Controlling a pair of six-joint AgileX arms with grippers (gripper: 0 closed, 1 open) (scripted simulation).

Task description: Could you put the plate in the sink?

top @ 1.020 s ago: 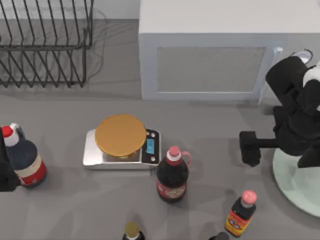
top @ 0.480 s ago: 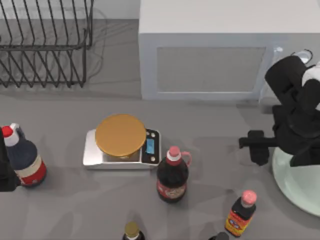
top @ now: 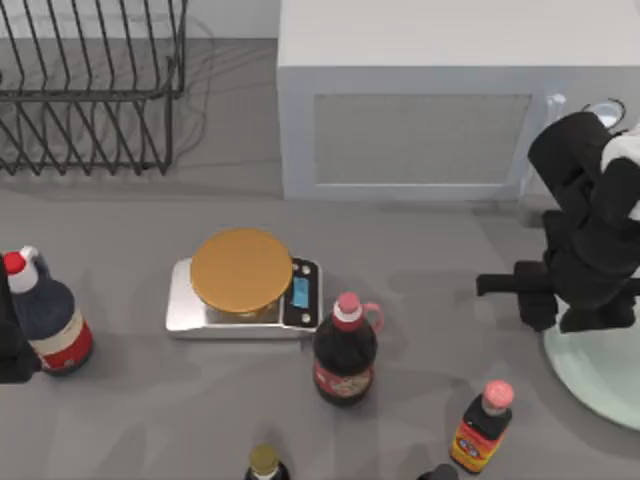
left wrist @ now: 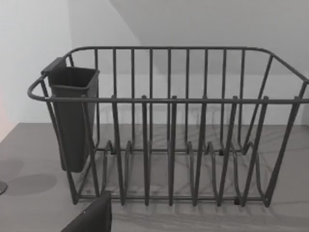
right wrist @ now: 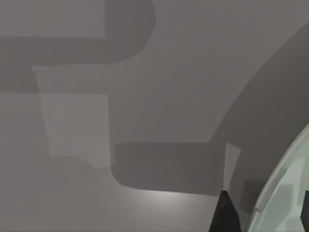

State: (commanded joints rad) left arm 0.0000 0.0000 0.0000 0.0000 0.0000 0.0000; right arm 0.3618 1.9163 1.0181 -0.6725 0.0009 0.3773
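Note:
The pale mint-green plate lies flat at the table's right edge, partly cut off by the top view and partly under my right arm. My right gripper hangs over the plate's left rim, open. In the right wrist view one dark fingertip stands just outside the plate's rim and the other at the picture's edge, over the plate. The sink is out of view. My left arm stays parked at the table's left edge.
A grey-white microwave stands behind the plate. A kitchen scale with an orange disc sits mid-table. Bottles stand at the left, middle and front right. A dark wire dish rack is back left.
My right gripper has stayed over the plate's left rim while its fingers drew closer together. The plate and the left arm have not moved.

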